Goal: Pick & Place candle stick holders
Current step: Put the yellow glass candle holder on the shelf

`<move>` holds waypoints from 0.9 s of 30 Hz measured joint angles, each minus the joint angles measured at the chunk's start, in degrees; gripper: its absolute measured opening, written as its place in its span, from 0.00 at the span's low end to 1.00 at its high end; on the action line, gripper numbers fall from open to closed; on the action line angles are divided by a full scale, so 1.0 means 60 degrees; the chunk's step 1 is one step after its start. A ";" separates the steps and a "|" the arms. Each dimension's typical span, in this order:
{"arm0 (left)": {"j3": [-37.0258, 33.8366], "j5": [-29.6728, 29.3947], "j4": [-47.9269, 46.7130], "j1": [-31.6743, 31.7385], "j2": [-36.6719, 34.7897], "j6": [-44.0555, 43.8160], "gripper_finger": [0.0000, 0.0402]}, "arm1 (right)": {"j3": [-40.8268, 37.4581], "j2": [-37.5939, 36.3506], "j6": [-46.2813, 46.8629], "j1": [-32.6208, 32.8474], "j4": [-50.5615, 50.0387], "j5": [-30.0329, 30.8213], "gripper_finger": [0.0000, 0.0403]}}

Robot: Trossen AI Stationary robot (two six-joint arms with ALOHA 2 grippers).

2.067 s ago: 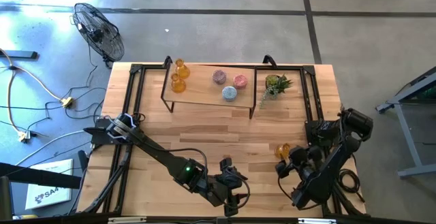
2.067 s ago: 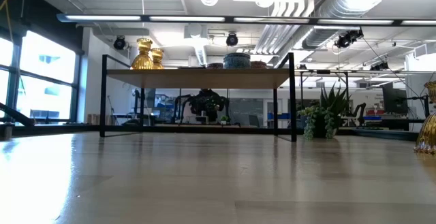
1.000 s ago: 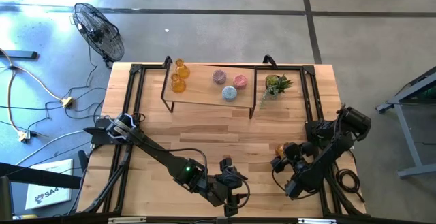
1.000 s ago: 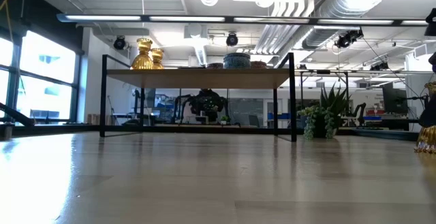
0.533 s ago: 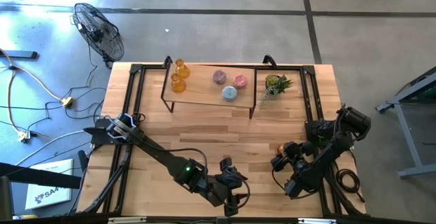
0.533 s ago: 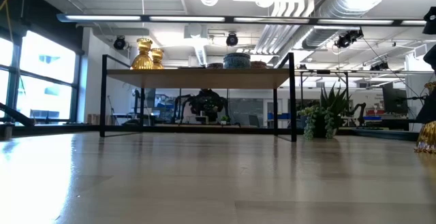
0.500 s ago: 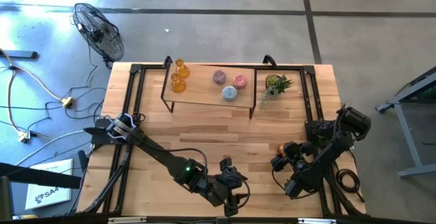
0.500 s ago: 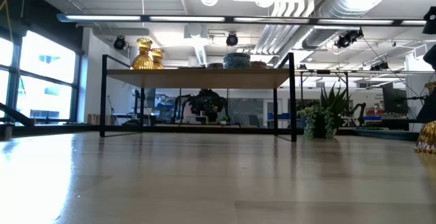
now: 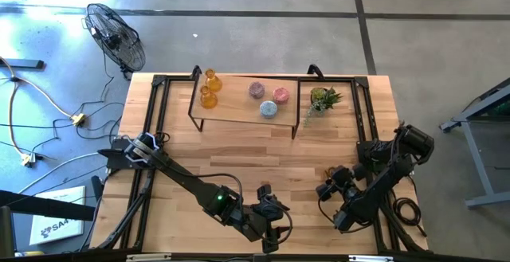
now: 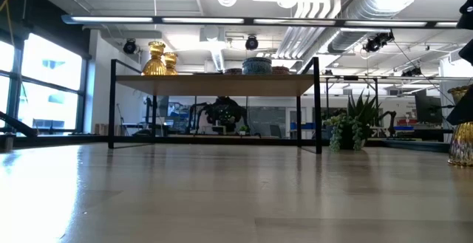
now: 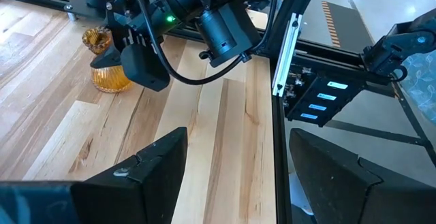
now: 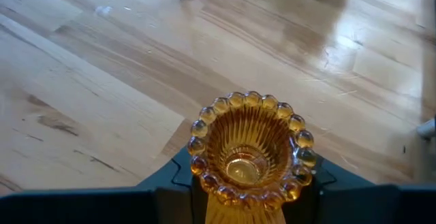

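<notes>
On the wooden bench (image 9: 263, 154), the left pincer (image 9: 273, 228) waits at the near edge, spread with nothing between its fingers. To the right, the right pincer (image 12: 248, 183) is pressed on either side of an amber candle stick holder (image 12: 250, 148), upright near the bench's right side. Five other holders stand on the small shelf (image 9: 239, 109) at the back.

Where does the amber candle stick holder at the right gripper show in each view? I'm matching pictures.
High: amber candle stick holder, nearly hidden by the right gripper.
Low: far right edge.
Left wrist: upper left.
Right wrist: bottom centre, between the fingers.
Shared landmark: potted plant.
</notes>
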 joint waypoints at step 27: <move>0.0000 0.1452 -0.1182 0.0034 0.0004 0.5161 0.63 | 0.3645 0.0018 -0.3928 0.0000 -0.0269 0.2734 0.29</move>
